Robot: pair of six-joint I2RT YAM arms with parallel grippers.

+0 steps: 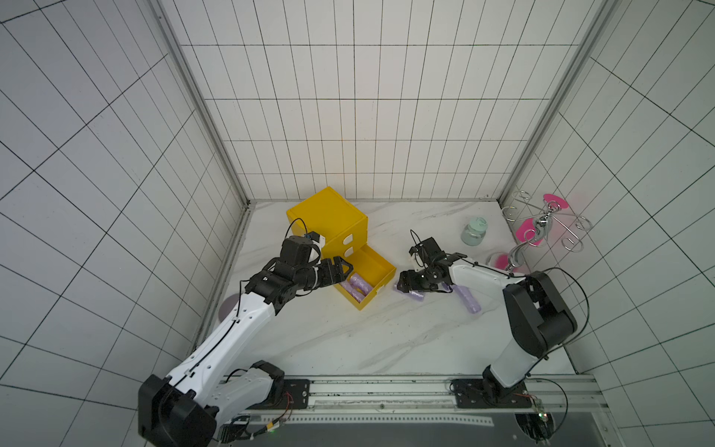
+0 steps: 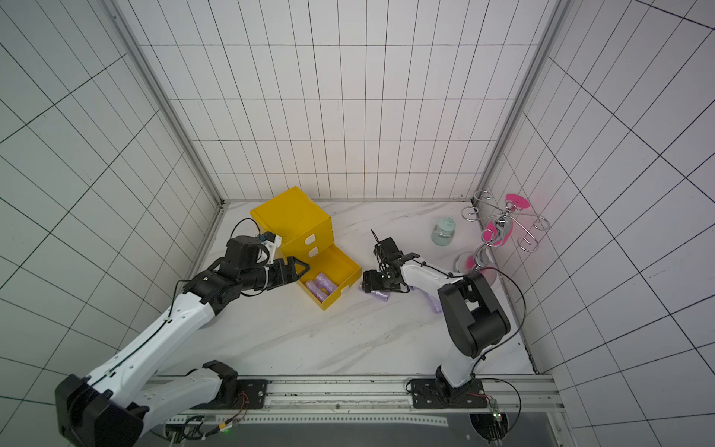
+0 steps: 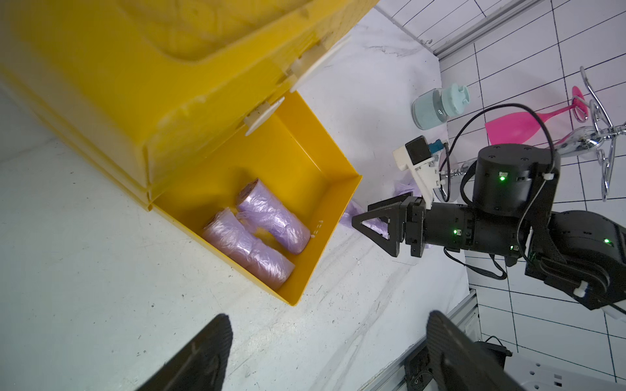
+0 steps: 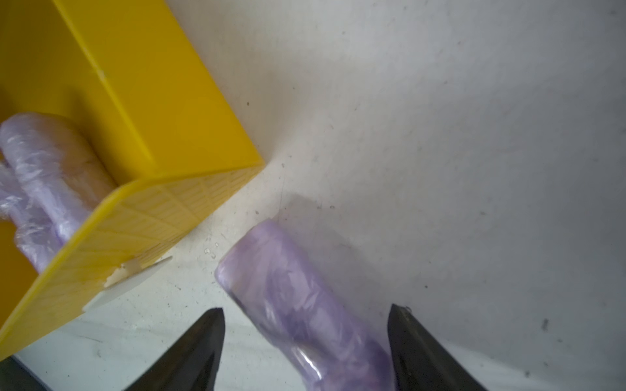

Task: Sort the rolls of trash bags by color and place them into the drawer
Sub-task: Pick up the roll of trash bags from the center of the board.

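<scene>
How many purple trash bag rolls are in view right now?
4 lilac rolls. Two lie side by side in the open drawer, one on the table between the right claw's open jaws, one on the table by the right arm. More may hide under that arm.

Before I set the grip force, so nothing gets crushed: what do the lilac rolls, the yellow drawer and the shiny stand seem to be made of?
Lilac rolls: thin plastic film, glossy and crinkled, so likely soft.
Yellow drawer: rigid moulded plastic, with smooth semi-gloss walls and a ribbed pattern on its front.
Shiny stand: chrome-look bent wire with mirror highlights, probably metal.
</scene>
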